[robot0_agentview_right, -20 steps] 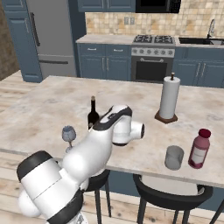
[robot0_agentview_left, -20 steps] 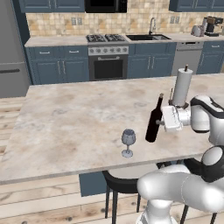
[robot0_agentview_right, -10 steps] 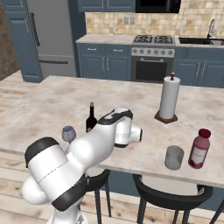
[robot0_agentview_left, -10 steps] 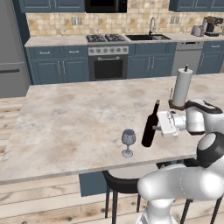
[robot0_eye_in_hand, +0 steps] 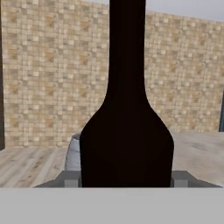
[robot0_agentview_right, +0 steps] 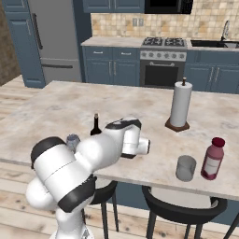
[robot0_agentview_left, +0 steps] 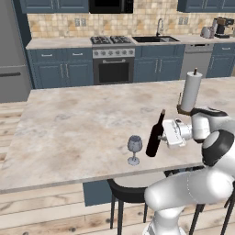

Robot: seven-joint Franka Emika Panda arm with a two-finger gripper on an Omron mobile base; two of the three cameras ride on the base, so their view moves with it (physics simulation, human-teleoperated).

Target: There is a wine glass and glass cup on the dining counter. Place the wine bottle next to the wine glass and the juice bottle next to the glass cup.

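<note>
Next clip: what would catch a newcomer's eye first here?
The white arm's gripper is shut on the dark wine bottle, held slightly tilted just right of the wine glass near the front edge of the dining counter. Farther along that edge stand the pinkish juice bottle and the glass cup side by side, with a paper towel roll behind them.
</note>
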